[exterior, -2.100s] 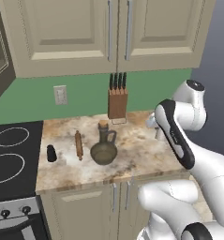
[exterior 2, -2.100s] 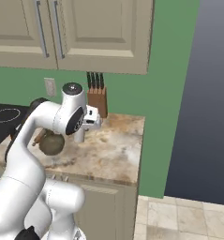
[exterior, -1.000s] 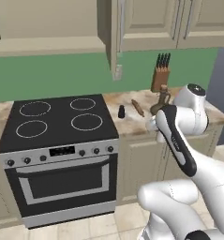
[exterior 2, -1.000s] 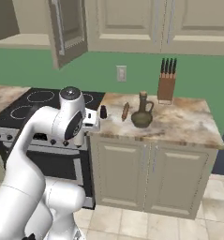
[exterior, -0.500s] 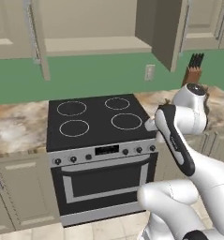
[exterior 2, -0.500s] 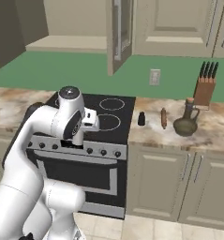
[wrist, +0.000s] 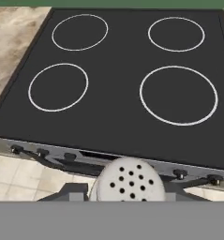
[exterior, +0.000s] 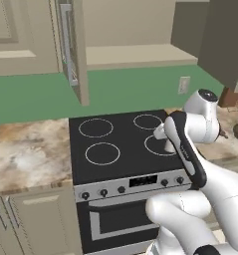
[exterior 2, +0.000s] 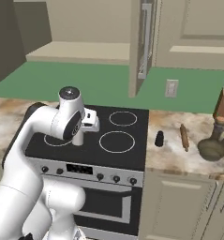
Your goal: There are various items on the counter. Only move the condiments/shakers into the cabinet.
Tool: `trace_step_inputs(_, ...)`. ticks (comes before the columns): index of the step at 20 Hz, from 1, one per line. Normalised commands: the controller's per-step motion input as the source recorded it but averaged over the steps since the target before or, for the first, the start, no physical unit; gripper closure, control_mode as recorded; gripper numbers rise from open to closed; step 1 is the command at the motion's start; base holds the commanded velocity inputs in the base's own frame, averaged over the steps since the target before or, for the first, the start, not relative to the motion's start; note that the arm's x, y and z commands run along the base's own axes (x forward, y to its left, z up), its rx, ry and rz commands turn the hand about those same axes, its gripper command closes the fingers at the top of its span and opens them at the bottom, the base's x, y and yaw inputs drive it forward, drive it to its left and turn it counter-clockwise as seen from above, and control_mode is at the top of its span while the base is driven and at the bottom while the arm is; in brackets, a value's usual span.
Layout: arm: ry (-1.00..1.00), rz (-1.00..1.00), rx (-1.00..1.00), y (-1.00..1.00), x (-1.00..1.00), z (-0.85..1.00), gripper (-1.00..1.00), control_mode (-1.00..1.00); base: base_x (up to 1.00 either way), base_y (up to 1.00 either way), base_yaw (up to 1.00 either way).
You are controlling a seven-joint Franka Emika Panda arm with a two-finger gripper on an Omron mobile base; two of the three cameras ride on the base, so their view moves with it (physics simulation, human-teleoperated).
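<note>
- The tool (wrist: 127, 194) is clamped on the pale grey shaker (wrist: 127, 180), held above the stovetop (wrist: 118, 79) front edge.
- A loosening grip could drop it before reaching the open cabinet (exterior: 135, 55) above the stovetop.

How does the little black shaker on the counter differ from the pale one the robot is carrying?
The black shaker is dark, while the pale shaker is greyish white. The black shaker stands on the counter beside the rolling pin; the pale shaker sits between the gripper's fingers above the stovetop. Both are small.
</note>
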Motion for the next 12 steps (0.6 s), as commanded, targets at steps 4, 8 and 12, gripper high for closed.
trace_step_inputs(4,0.00,0.00,0.00,0.00,0.00,0.00,1.00,1.00,0.71,0.17,0.00)
trace_step_inputs(8,0.00,0.00,0.00,0.00,0.00,0.00,1.00,1.00,0.55,0.08,0.00)
trace_step_inputs(12,0.00,0.00,0.00,0.00,0.00,0.00,1.00,1.00,0.61,0.21,0.00)
